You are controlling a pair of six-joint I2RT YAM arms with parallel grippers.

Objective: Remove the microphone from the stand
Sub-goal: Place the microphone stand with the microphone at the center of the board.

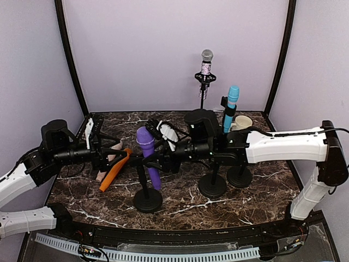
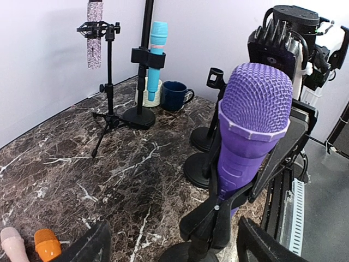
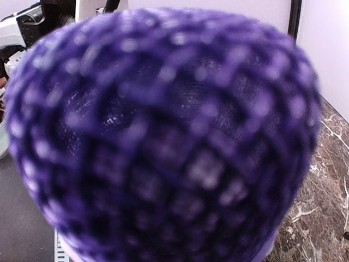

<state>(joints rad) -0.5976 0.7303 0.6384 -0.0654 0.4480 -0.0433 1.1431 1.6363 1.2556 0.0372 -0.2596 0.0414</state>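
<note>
The purple microphone (image 1: 147, 150) stands upright in the black clip of its stand (image 1: 148, 200), near the middle of the table. My right gripper (image 1: 155, 159) reaches in from the right and is shut on the microphone's body just above the clip (image 2: 240, 199). One dark finger (image 2: 283, 147) presses against the microphone's side. The right wrist view is filled by the blurred mesh head (image 3: 163, 136), which hides that gripper's fingers. My left gripper (image 2: 174, 248) is open to the left of the stand, and the clip's lower part lies between its fingertips, untouched.
An orange microphone (image 1: 115, 169) and a pink one (image 2: 12, 243) lie on the table under the left arm. A blue microphone (image 1: 231, 106) in a stand, a glitter microphone (image 1: 206, 68) on a tripod, mugs (image 2: 175, 95) and two bare stands (image 1: 212, 185) fill the back and right.
</note>
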